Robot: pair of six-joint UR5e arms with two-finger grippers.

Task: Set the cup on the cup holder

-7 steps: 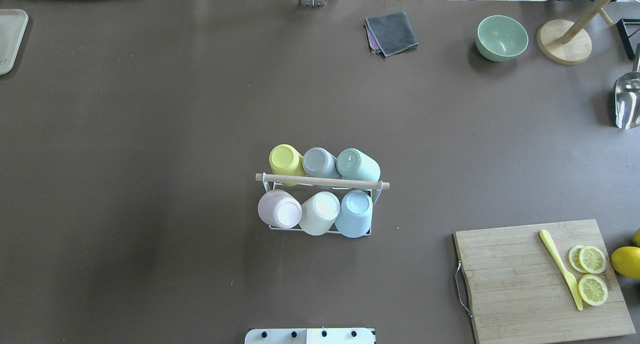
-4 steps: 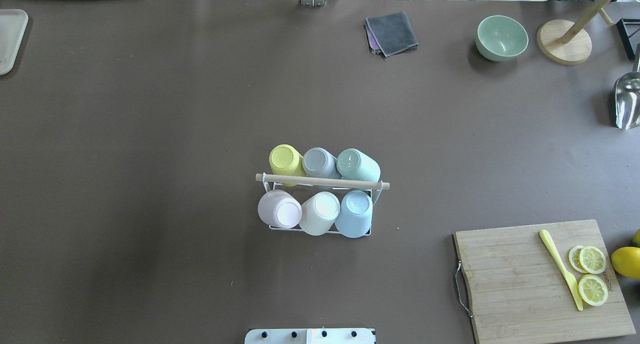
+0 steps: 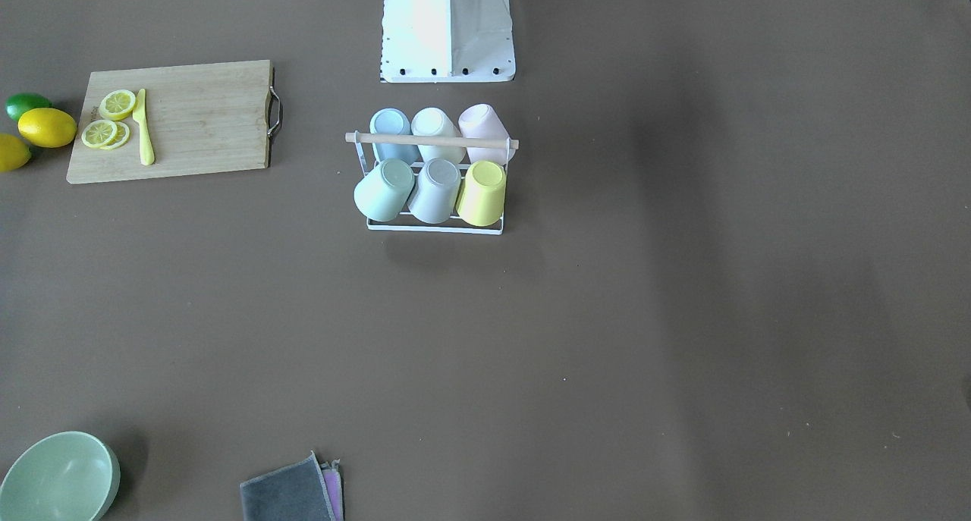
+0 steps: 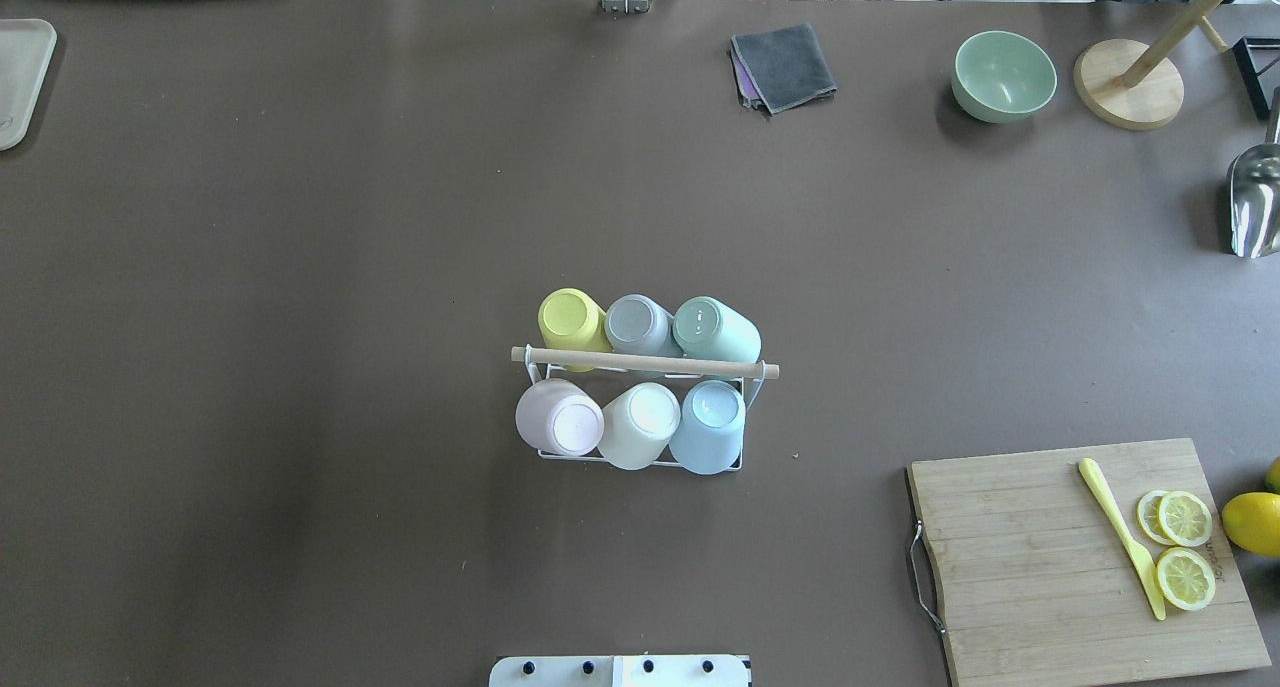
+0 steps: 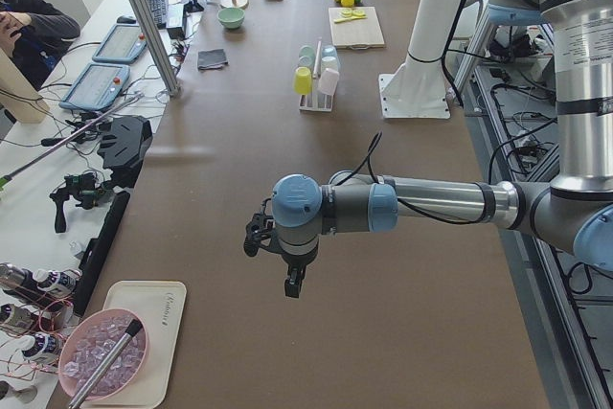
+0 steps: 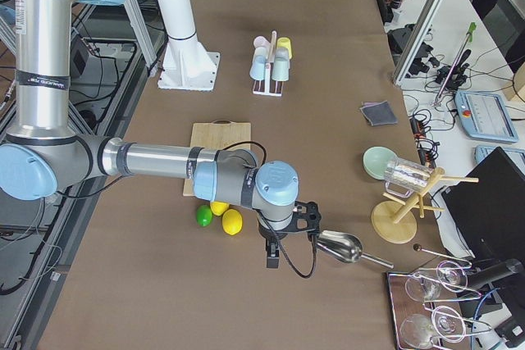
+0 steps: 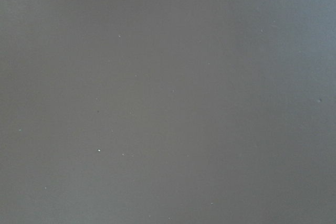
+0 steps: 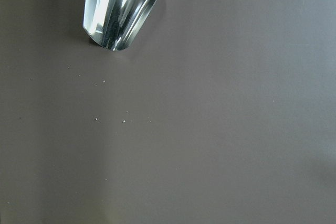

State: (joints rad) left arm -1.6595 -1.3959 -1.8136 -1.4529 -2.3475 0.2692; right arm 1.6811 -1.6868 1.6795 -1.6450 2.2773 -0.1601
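Pastel plastic cups [image 4: 640, 425] are filling the white wire cup holder [image 4: 645, 362], far from left pincer [image 5: 290, 286] and right pincer [image 6: 272, 258], both empty, though whether open or closed I cannot tell; placing is looking done, nothing awaiting next.

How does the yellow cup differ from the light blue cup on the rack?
The yellow cup is bright yellow; the light blue cup is pale blue. Seen from the robot, the yellow cup is in the far row of the cup holder; the light blue cup is in the near row. The yellow cup is at the robot's left end, the light blue cup at its right end. Both sit bottom-up, alike in shape.
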